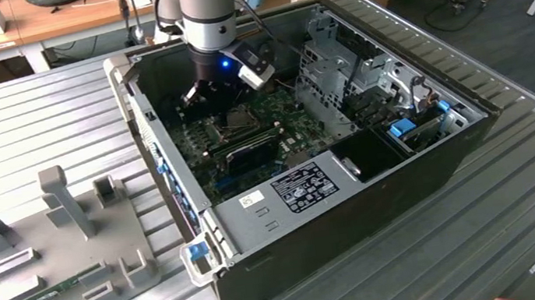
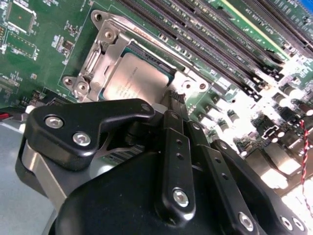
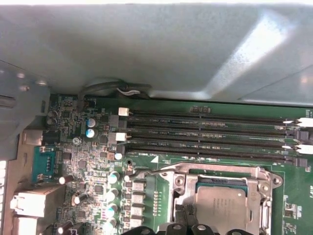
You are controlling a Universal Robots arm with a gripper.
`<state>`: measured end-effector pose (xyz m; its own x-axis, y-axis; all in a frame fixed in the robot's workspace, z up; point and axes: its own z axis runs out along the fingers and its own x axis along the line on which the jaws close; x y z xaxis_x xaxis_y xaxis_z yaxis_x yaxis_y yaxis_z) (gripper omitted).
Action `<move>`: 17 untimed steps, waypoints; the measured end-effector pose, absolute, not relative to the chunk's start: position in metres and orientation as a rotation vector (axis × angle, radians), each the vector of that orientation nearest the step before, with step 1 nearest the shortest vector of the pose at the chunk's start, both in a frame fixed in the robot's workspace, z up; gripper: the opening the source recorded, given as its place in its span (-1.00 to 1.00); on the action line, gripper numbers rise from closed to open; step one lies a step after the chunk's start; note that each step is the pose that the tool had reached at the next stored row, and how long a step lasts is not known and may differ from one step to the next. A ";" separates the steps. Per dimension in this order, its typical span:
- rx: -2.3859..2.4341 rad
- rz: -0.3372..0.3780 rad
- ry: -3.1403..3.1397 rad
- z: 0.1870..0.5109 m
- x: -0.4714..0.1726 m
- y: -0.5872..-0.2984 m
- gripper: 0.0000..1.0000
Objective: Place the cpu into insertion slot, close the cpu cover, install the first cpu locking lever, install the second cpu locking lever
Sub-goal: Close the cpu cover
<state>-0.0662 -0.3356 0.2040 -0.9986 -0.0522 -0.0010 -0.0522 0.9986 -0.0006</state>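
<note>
Closest to the lens in the second wrist view is the pincer (image 2: 176, 100). Its black linkage bulks across the foreground and its tip sits at the near edge of the socket. It is closed, and it grips nothing. Just past it the cpu (image 2: 139, 81) lies flat in the insertion slot (image 2: 152, 55), with the cpu cover (image 2: 100, 58) lying around it as a silver frame.

In the exterior view, starting from that view's left, a grey fixture tray (image 1: 61, 250) rests on the ribbed metal counter (image 1: 524, 185). Beside it stands the open computer case (image 1: 360, 208), its green motherboard (image 1: 291, 127) facing up. The arm (image 1: 206, 9) hangs down into the case over the socket. The drive cage (image 1: 335, 70) stands to the exterior view's right of the arm.

In the first wrist view, long black memory slots (image 3: 210, 131) run beside the socket.
</note>
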 end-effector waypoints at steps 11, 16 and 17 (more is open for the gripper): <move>-0.082 -0.001 3.140 0.216 -0.066 -0.336 -0.80; -0.082 -0.001 3.139 0.219 -0.066 -0.336 -0.80; -0.082 -0.001 3.139 0.219 -0.066 -0.336 -0.80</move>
